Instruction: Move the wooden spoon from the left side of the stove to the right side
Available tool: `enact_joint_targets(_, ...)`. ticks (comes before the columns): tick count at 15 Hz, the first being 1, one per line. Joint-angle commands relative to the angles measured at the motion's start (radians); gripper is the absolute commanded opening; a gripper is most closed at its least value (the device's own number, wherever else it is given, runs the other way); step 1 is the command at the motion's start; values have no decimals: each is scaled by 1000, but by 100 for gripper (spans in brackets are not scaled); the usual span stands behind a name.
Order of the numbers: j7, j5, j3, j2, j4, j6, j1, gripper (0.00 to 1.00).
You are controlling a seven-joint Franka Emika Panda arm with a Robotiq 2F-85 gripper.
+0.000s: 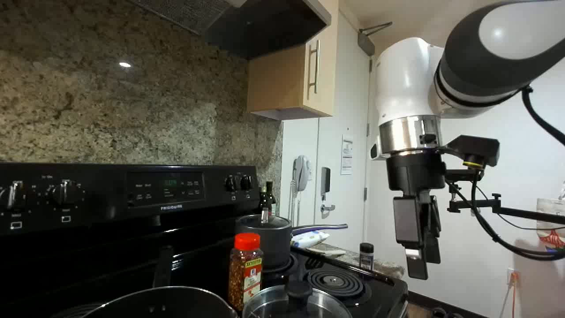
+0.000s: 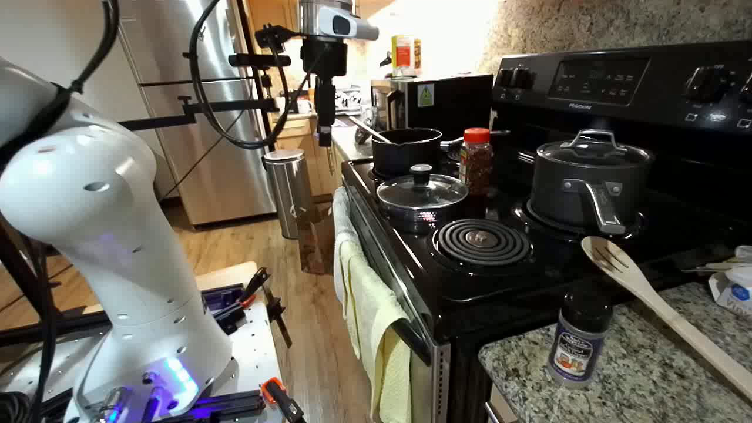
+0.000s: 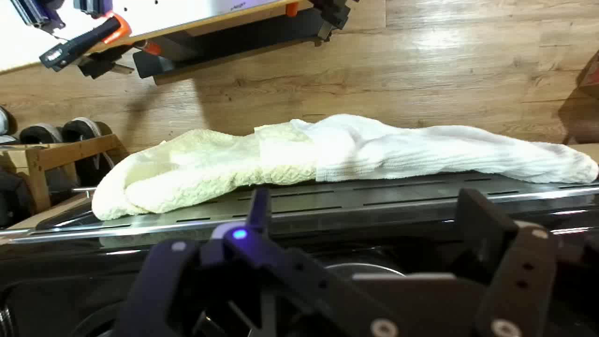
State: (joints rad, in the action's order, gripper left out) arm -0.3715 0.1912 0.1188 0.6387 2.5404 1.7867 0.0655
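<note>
Stove (image 1: 101, 207) reads FRIGIDAIRE. Slotted wooden spoon (image 2: 658, 301) lies diag. across speckled ctr (image 2: 646, 376), head twd stove; pale handle (image 2: 370, 130) slants from pot (image 2: 405, 157). Gripper (image 3: 369, 210): fingers wide apart.

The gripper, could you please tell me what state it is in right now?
Gripper: open, its jaws wide apart in the wrist view, holding nothing.

Stands on a white base (image 2: 158, 352) with a bluish-white light strip (image 2: 179, 376) glowing, in an exterior view. Slants the arm (image 1: 476, 70) down from the upper right to the wrist (image 1: 410, 132), in an exterior view. Points the gripper (image 3: 368, 210) downward, with fingers (image 3: 484, 224) well parted in the wrist view.
</note>
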Motion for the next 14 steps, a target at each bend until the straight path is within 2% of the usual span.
enact_joint_targets(1,7,7,12,1,-2,-3,-15,100)
enact_joint_targets(12,7,7,12,1,-2,-3,-15,100)
enact_joint_targets(14,41,3,34,-79,-36,55,6,100)
